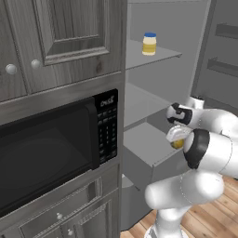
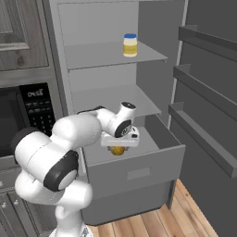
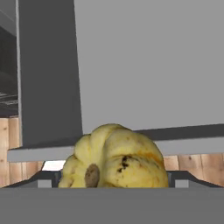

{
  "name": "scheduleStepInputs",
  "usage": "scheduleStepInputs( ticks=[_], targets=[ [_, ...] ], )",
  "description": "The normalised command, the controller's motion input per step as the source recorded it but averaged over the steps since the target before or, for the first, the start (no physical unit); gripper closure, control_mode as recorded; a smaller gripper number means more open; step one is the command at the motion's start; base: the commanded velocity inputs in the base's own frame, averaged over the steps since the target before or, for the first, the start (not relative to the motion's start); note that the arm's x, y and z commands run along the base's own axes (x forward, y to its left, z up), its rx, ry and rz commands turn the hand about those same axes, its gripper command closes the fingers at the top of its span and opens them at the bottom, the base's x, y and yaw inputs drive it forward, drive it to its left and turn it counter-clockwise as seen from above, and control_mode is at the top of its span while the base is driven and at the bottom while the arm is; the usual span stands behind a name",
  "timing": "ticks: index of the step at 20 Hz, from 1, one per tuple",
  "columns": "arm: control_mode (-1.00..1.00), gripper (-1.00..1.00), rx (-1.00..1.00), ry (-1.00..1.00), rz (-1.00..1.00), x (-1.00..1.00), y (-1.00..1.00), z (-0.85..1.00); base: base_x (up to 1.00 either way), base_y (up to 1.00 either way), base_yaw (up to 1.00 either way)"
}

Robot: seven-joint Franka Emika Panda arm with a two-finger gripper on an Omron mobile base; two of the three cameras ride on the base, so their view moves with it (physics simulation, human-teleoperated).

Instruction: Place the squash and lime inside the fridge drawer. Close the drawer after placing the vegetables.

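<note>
The squash (image 3: 114, 157) was held in the gripper (image 2: 118, 147), a yellow ribbed body with a few dark spots and a brownish stem scar; in the hand view it sat between the two finger tips, which pressed on it from both sides. In the right base view only a small yellow part (image 2: 117, 150) showed under the hand, and in the left base view a similar small part (image 1: 177, 143) showed below the wrist. The squash hung above the open fridge drawer (image 2: 134, 173), over its inner floor and nearer to the left wall than to the right one, not touching the floor as far as I could tell. The drawer was pulled out, a light-grey box with a flat front panel, and its front edge stood toward the wooden floor (image 2: 152, 222).

Above the drawer were the grey fridge shelves (image 2: 115, 53). On the upper shelf, near its right edge, a yellow jar with a blue cap (image 2: 130, 45) stood upright. The fridge door (image 2: 208, 102) stood open at the right side with its racks. Left of the fridge was a black microwave (image 1: 51, 148) under dark wood-grain cabinets (image 1: 60, 32).
</note>
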Motion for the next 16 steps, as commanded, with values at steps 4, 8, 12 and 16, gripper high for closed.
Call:
scheduleStepInputs(
  ticks=[4,8,12,16],
  targets=[
    [-1.00,1.00,0.00,-0.03,0.03,-0.29,-0.13,-0.28,0.00,0.00,0.00],
    [-1.00,1.00,0.00,0.00,0.00,-0.45,-0.16,-0.27,0.00,0.00,0.00],
    [-1.00,1.00,0.00,0.00,0.00,-0.42,-0.16,-0.13,0.00,0.00,0.00],
    [-1.00,1.00,0.00,0.02,0.00,0.29,-0.04,0.52,0.00,0.00,0.00]
  ],
)
